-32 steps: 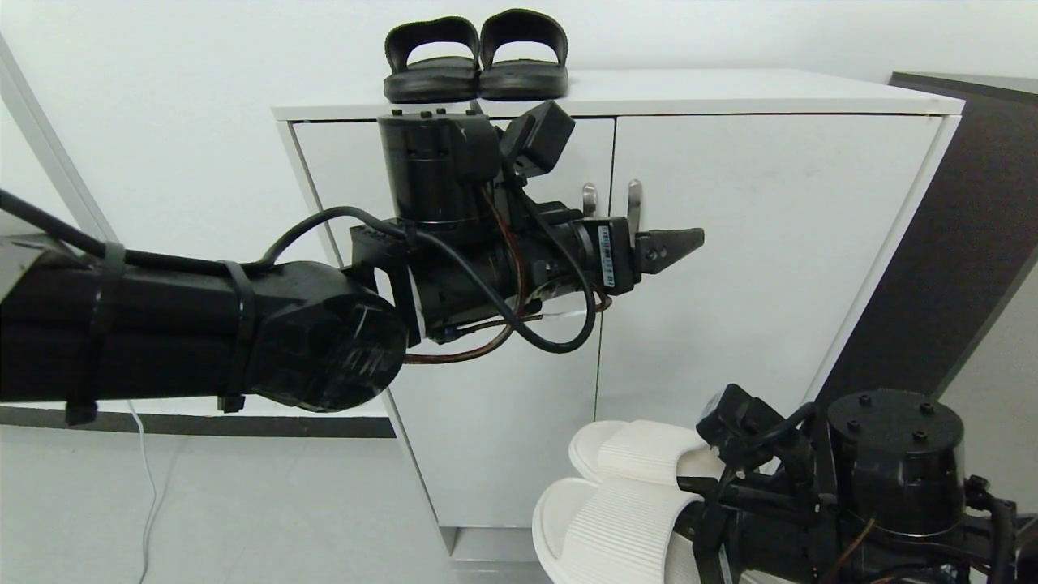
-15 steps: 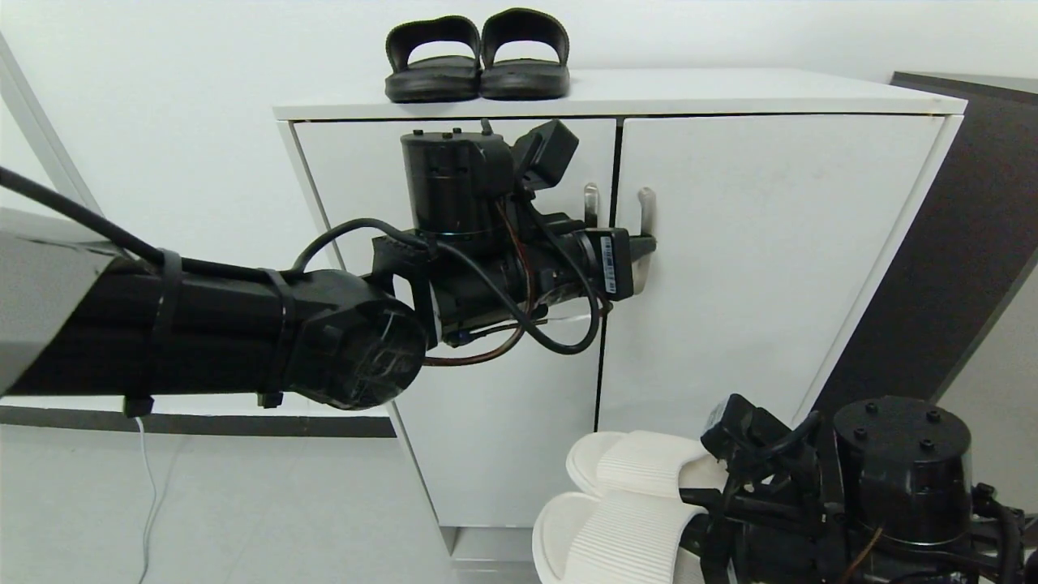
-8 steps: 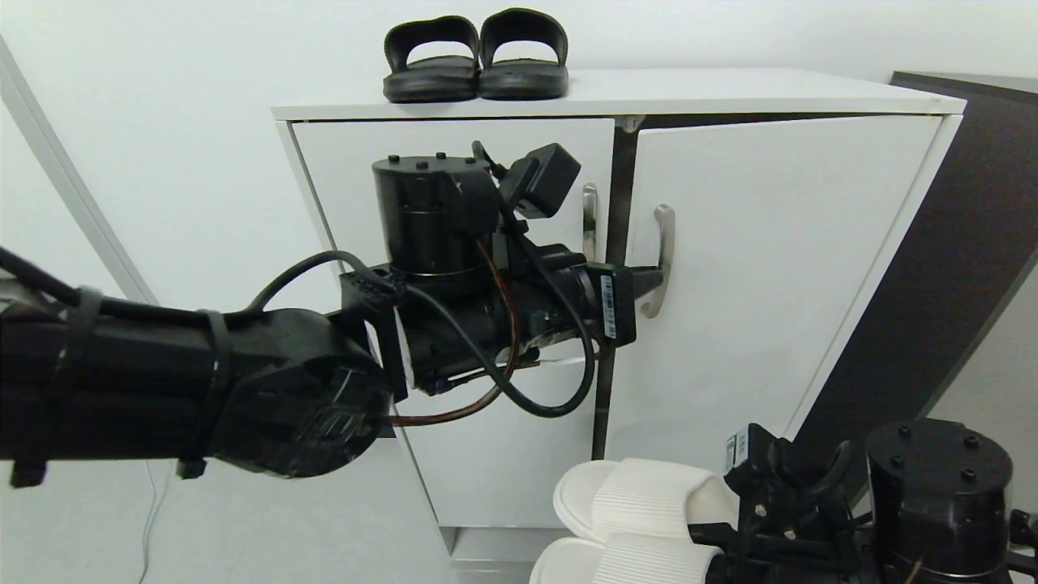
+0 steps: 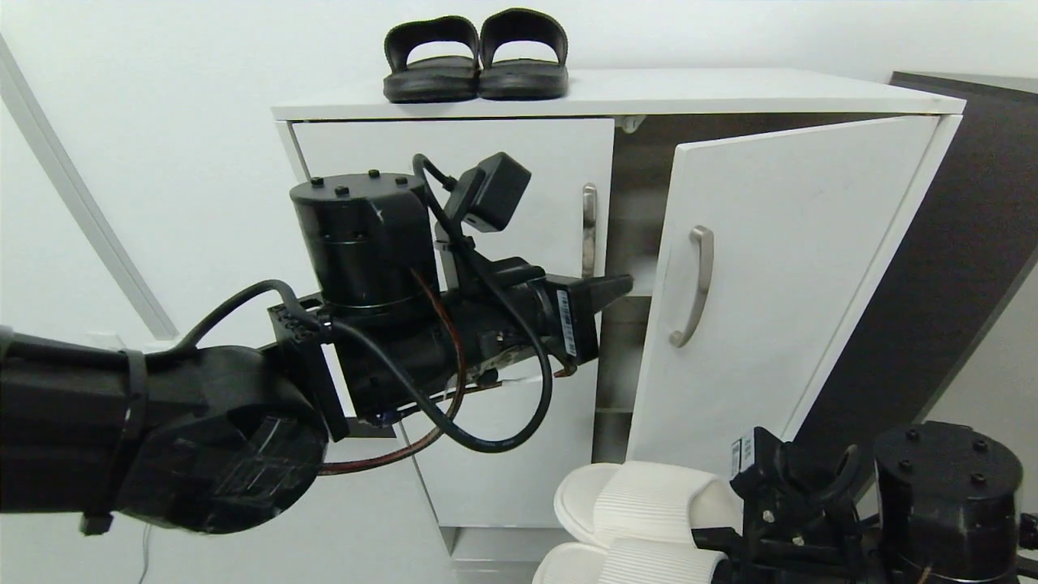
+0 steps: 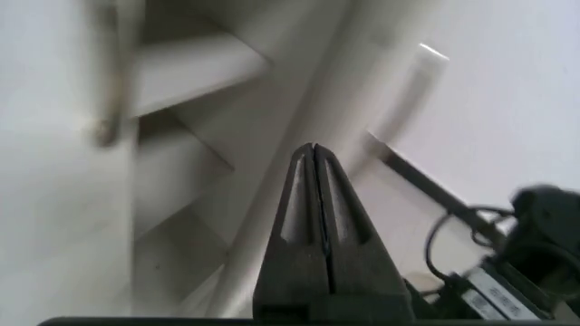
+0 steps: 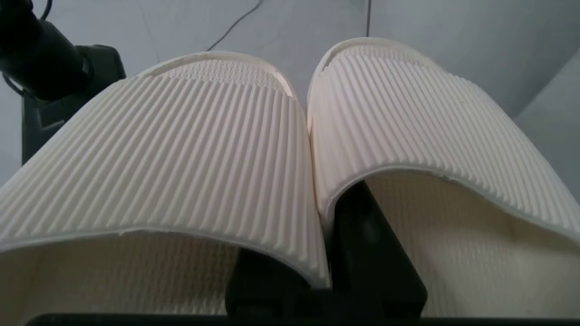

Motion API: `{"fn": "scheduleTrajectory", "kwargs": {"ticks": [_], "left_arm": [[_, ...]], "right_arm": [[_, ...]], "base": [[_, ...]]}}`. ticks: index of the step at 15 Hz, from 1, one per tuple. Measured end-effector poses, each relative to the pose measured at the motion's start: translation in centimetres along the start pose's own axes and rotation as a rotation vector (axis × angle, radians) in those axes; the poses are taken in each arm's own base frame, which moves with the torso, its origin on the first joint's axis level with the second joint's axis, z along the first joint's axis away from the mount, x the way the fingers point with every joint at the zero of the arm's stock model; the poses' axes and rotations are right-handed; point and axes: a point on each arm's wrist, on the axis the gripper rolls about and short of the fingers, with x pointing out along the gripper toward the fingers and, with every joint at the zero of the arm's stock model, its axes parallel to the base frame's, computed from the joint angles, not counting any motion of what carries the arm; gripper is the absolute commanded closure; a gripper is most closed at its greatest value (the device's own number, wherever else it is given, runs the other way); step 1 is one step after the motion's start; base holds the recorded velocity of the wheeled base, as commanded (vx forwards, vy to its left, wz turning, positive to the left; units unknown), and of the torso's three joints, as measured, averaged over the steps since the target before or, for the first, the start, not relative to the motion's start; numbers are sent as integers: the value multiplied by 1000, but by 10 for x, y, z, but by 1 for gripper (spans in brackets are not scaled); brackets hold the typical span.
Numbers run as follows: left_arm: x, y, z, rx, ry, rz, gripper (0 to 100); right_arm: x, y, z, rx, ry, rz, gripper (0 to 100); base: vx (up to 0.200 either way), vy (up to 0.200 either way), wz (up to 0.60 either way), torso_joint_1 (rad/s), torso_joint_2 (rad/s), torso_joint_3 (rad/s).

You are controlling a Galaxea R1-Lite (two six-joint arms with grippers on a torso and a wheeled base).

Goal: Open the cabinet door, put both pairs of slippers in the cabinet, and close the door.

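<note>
While the white two-door cabinet [image 4: 770,93] stood with its right door [image 4: 795,268] partly open, the black rubber slippers [image 4: 477,61] sat on top, the right gripper [image 6: 324,272] clasped the white ribbed slippers [image 4: 649,503] low before it, and the left gripper [image 4: 616,285] hung closed and empty by the gap.

A plain white wall [image 4: 162,81] spans the upper and left parts of the head view, evenly and softly lit, with no hard shadows. A narrow pale strip [image 4: 81,203] slants across it from the upper left corner down toward the middle left. The white cabinet [image 4: 730,93] stands against this wall at frame centre. To its right a dark panel [image 4: 973,243] runs from the upper right edge downward, with a light grey surface [image 4: 1005,357] beside it at the right edge. The pale floor [image 4: 365,535] shows at lower left, where a thin cable [image 4: 146,543] trails.
</note>
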Motion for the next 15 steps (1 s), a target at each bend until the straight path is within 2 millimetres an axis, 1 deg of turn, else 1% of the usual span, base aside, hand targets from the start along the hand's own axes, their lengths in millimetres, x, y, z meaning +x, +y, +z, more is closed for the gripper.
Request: {"fn": "scheduleTrajectory", "kwargs": {"ticks": [3,6,9,13,15], "left_arm": [[4,8,7,-32,-27,15,100],[16,12,12,-29,-41,13,100],[32,17,11,-29,-43,15,100],[39,22,5,-34,-30,28,100],[43,20,4,-32,-33,16,100]], "right_arm": [[1,9,-4,-8,18,38,100],[2,14,-7,-10,34,56,100],[3,16,-10,-10,48,68,100],[4,18,-11,-12,53,72,100],[4,19,-12,-14,55,77,100]], "base": [[0,0,0,0,0,0],[0,0,0,0,0,0],[0,0,0,0,0,0],[-200,0,0,5,4,2],[-200,0,0,2,0,2]]}}
